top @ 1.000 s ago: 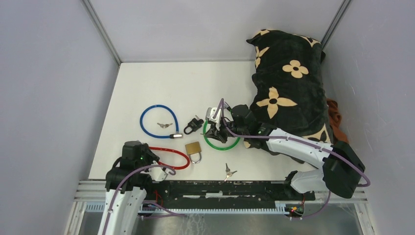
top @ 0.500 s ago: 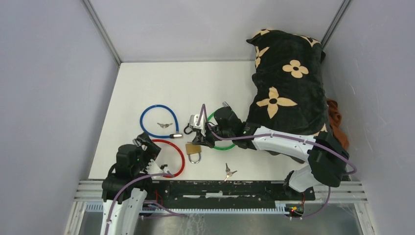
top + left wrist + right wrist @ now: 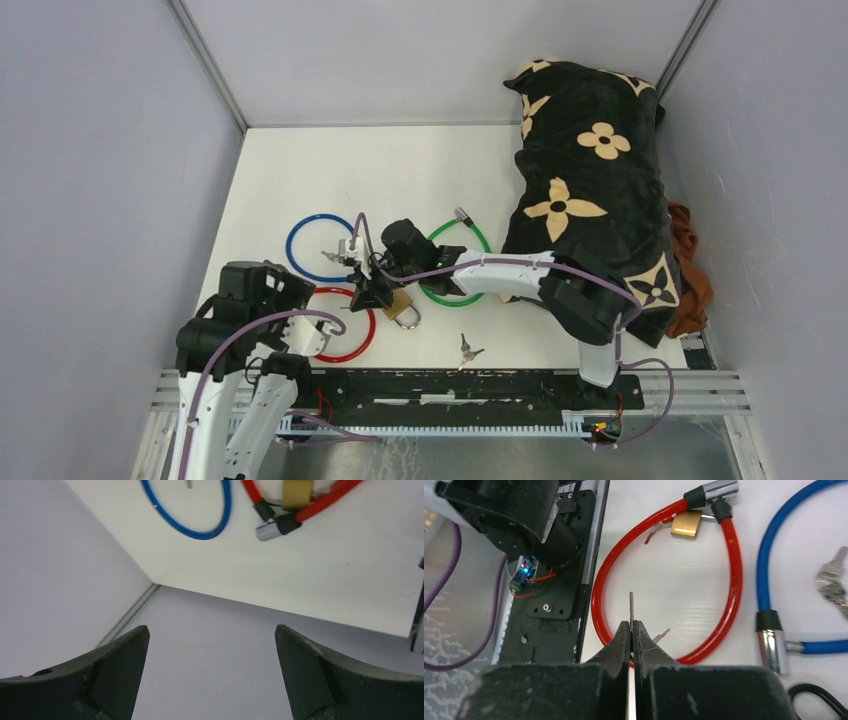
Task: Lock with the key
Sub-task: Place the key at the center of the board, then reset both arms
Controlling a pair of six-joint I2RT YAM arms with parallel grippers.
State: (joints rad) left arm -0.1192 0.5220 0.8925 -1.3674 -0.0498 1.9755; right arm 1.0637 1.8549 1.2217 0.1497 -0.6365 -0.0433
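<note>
Right pincer [image 3: 631,630] grips key [image 3: 631,607] pointing forward.

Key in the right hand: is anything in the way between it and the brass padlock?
Nothing visible. The thin metal key, pinched in the shut right hand, sits over bare white table inside the red cable loop. The brass padlock lies beyond, at the loop's joined ends. Which way its keyhole faces cannot be told.

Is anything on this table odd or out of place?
Yes: a big black flowered cushion fills the table's right side, a rust-brown cloth tucked beside it. Among cable locks, a padlock and keys, it looks misplaced.
</note>
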